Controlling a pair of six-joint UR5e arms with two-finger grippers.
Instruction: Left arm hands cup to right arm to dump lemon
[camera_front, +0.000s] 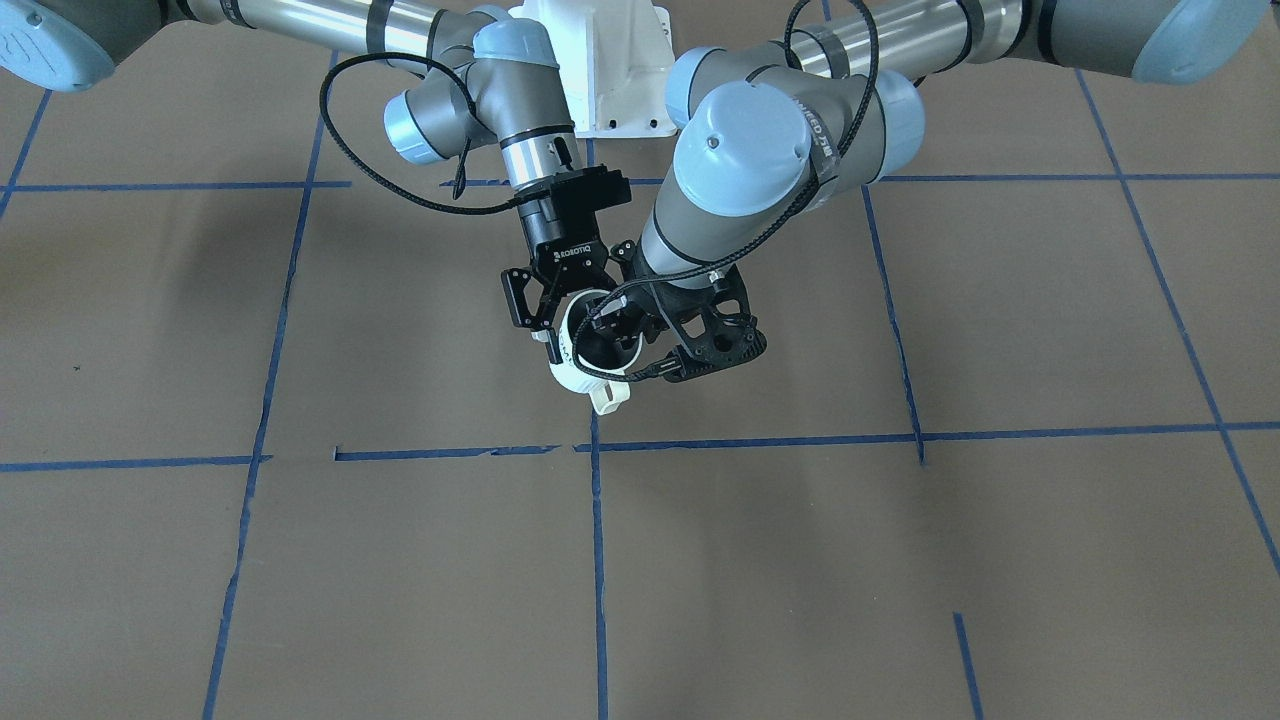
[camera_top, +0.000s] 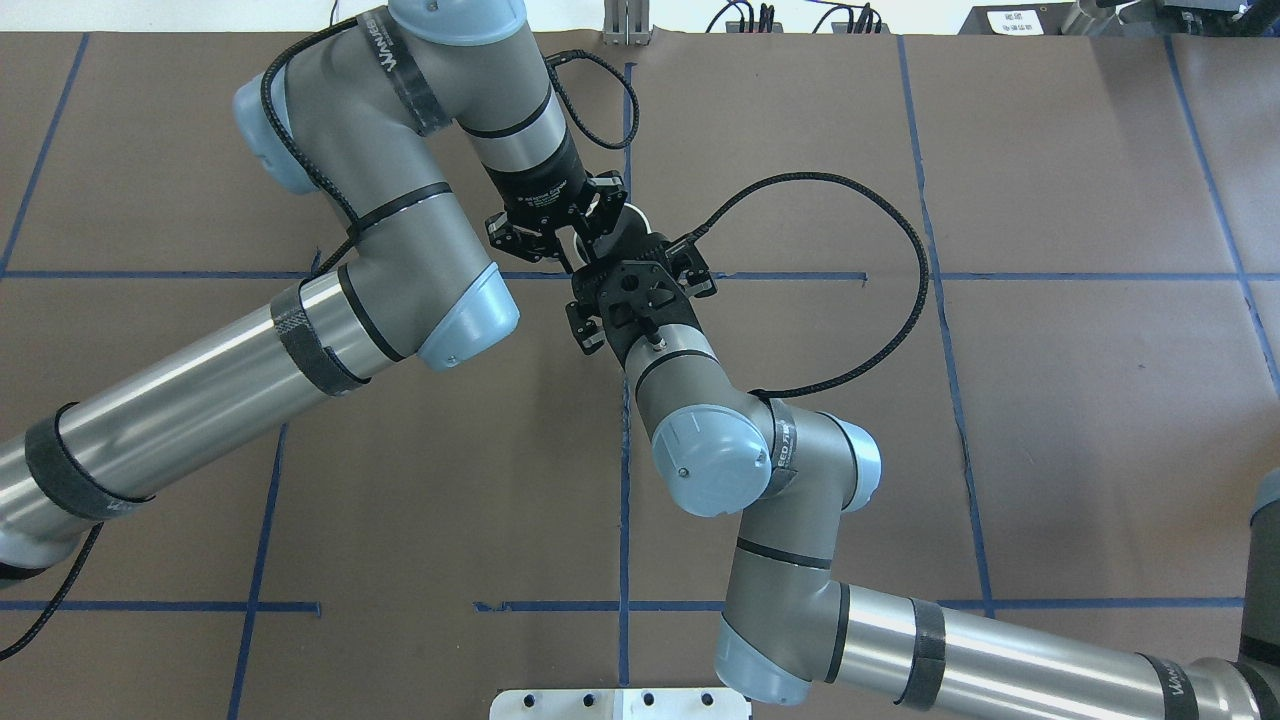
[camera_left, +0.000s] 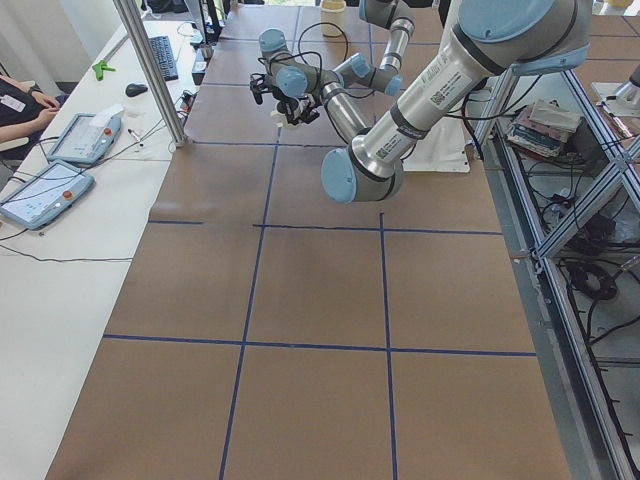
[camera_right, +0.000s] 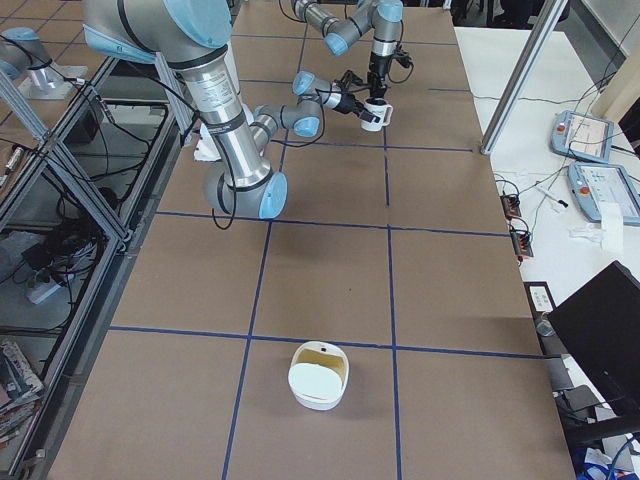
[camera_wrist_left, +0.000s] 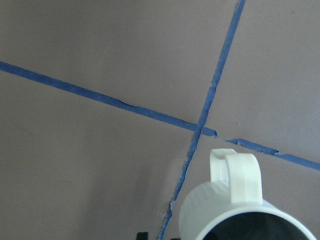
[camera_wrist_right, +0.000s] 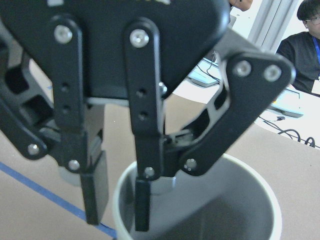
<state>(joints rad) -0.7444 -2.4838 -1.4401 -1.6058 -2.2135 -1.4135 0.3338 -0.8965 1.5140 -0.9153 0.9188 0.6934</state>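
Observation:
The white ribbed cup (camera_front: 578, 375) hangs tilted above the table's middle, its handle (camera_front: 610, 397) pointing toward the operators' side. My left gripper (camera_wrist_right: 118, 200) is part open at the cup's rim (camera_wrist_right: 250, 180), one finger (camera_wrist_right: 142, 205) inside and the other outside the wall. In the left wrist view the cup (camera_wrist_left: 235, 200) sits at the bottom edge with the handle uppermost. My right gripper (camera_front: 575, 325) reaches in from the robot's side and holds the cup, its fingers spread on either side of it. The lemon does not show; what shows of the cup's inside is grey or dark.
Brown paper with blue tape lines (camera_front: 596, 560) covers the table. A white bowl-like container (camera_right: 320, 375) with a yellowish inside stands toward the table's right end. People sit at a side desk (camera_left: 60, 180) with tablets. Both arms' cables loop close around the grippers.

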